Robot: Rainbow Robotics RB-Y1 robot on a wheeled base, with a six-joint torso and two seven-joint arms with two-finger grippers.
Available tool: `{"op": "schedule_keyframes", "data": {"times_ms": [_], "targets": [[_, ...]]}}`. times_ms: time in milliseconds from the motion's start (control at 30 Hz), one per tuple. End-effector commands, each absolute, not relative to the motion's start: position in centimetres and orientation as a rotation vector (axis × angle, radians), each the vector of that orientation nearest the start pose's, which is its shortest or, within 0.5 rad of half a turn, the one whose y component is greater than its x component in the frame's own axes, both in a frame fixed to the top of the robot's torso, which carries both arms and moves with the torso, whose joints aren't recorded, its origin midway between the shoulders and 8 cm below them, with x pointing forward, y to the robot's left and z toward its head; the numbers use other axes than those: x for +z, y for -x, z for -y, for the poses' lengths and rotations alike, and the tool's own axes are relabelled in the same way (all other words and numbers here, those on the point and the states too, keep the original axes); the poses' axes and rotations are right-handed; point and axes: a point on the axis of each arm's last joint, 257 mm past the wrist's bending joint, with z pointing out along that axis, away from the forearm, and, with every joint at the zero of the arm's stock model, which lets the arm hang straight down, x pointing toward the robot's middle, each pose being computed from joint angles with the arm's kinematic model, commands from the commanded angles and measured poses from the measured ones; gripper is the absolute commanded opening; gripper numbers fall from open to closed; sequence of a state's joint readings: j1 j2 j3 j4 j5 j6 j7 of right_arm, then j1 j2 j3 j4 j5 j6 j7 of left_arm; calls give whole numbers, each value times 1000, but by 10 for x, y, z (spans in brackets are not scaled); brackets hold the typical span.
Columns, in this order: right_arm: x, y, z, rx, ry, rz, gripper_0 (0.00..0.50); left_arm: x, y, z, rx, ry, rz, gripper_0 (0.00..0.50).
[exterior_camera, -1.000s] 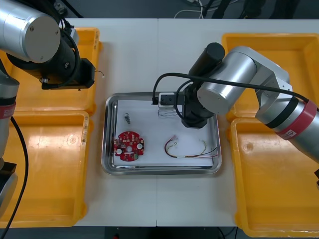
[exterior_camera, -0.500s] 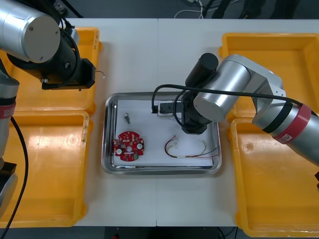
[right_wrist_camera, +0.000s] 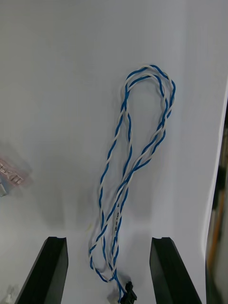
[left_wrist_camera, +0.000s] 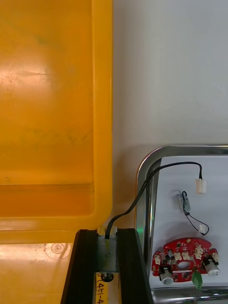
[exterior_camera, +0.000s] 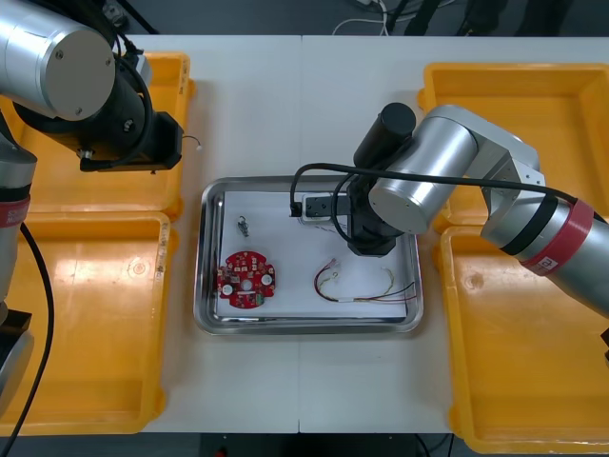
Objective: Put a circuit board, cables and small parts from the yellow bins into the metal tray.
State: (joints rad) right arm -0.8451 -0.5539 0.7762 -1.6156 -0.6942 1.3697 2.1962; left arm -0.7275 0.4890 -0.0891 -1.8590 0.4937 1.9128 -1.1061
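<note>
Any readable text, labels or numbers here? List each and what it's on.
"(41-4", cut off at the edge: yellow label between the fingers of the left pincer, by its black cable.
Marks on the pinkish tag near the twisted blue and white cable: too blurred.
Print on the round red circuit board: too small.

The tray is shiny with a white floor. It sits between four yellow bins, two on each side. A round red board lies flat in the tray, near its left side. A small metal part lies just behind the board, not touching it. A red and yellow cable lies in a loose loop to the board's right. A blue and white cable, twisted and folded into a long loop, lies flat on the white floor. It has a black plug at one end. A black cable with a white plug hangs from the left gripper, pinched between the fingers, by the far left bin.
</note>
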Motion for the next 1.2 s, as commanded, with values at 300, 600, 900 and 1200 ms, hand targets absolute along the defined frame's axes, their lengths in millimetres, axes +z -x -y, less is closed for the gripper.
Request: {"op": "schedule_keyframes", "data": {"times_ms": [300,600,900,1200], "targets": [[-189,-509,74,-315,1885,-1876,500,-118,-500,-202,-80,61,-2567,1],[-150,-497,94,-264,1833,-2032,500,-118,-499,-200,-88,62,-2568,0],[-109,-495,126,-219,1698,-2144,500,-119,-499,-201,-88,64,-2570,1],[-70,-500,157,-277,1427,-2204,500,-119,-499,-201,-91,72,-2572,0]]}}
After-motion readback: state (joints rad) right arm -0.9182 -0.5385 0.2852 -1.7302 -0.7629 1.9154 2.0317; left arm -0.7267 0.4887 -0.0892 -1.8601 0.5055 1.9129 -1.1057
